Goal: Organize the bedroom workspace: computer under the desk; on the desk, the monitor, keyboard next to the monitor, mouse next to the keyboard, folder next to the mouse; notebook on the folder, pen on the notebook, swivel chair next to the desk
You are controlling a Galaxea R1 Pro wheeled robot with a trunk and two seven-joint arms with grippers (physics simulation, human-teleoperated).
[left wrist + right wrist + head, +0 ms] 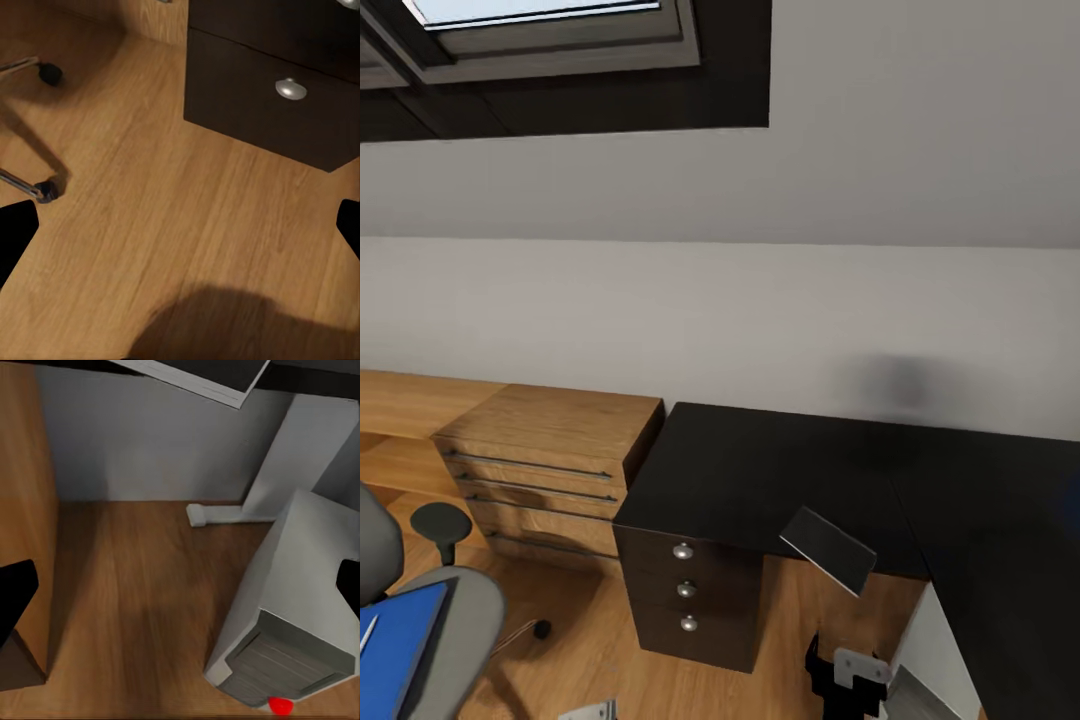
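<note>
head view:
desk (780, 470): black top, against the wall, three-drawer unit (685, 592) with silver knobs at its left end
notebook (827, 549): dark grey, tilted, overhanging the desk's front edge
chest (545, 470): light wood, bar handles, just left of the desk
chair (420, 620): grey, lower left, partly cut off
folder (398, 640): blue, lying on the chair seat
pen (366, 634): thin white sliver on the folder at the frame edge
right gripper (847, 680): low, in front of the desk, below the notebook; jaw spread not readable here

left wrist view:
left gripper (180, 232): fingertips far apart at both frame edges, wide open, holding nothing
floor (150, 225): wood, below the gripper
drawer unit: bottom drawer with a knob (291, 88)
chair: chrome legs and castors (46, 189) on the floor

right wrist view:
right gripper (180, 592): fingertips wide apart, nothing between them
computer (296, 615): silver-grey tower standing on the floor under the desk, vented front, red light
notebook (202, 379): edge seen from below, sticking past the desk
</note>
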